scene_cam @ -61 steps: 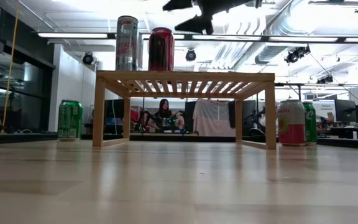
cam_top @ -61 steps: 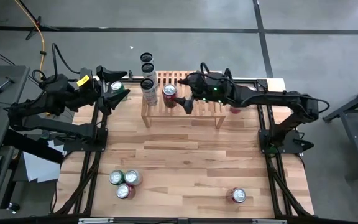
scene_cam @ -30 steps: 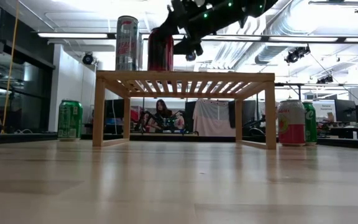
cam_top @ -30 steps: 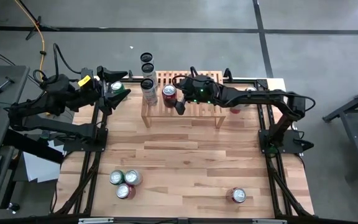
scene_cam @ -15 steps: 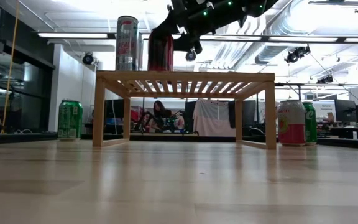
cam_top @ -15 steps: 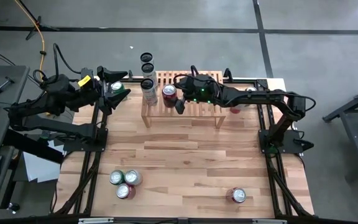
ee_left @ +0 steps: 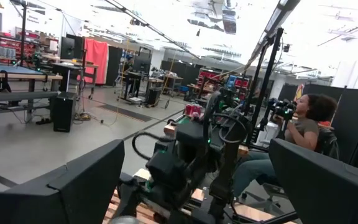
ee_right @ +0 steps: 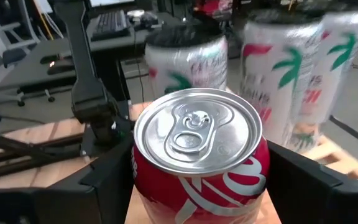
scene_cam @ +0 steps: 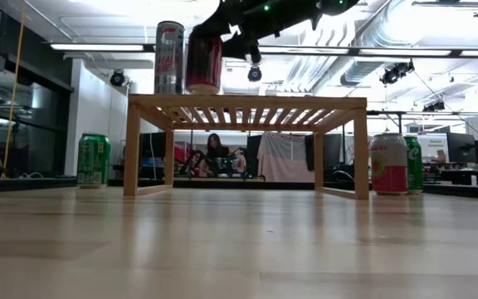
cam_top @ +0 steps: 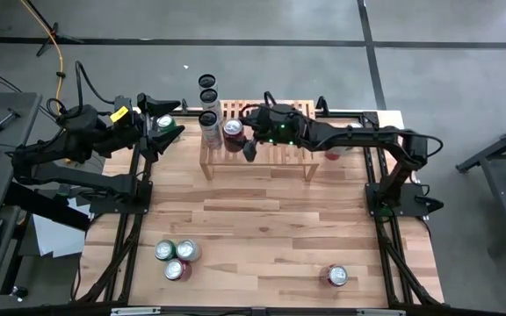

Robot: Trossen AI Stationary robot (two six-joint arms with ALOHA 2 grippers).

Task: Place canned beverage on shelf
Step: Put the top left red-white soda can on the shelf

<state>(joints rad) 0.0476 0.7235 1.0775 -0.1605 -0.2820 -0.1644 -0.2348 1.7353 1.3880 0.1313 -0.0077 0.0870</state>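
We note the tabletop (cam_top: 262, 219) first, with the shelf (cam_top: 279, 156) at its far edge and spare cans scattered near and far. On the shelf's left end stands a tall pale can (scene_cam: 169, 56); the red can (scene_cam: 203, 60) is just beside it and reads slightly raised and tilted off the slats in the low view.

The right pincer (cam_top: 239, 140) reaches in from the right along the shelf top. In its wrist view its two fingers flank the red can (ee_right: 199, 165), closed partway around the body; we judge it held.

Key relation: the can's long axis is near upright and the slats lie directly below, so setting it down calls for a short descent.

The left pincer (cam_top: 167, 125) waits wide open and empty beyond the shelf's left end, farther from the red can.
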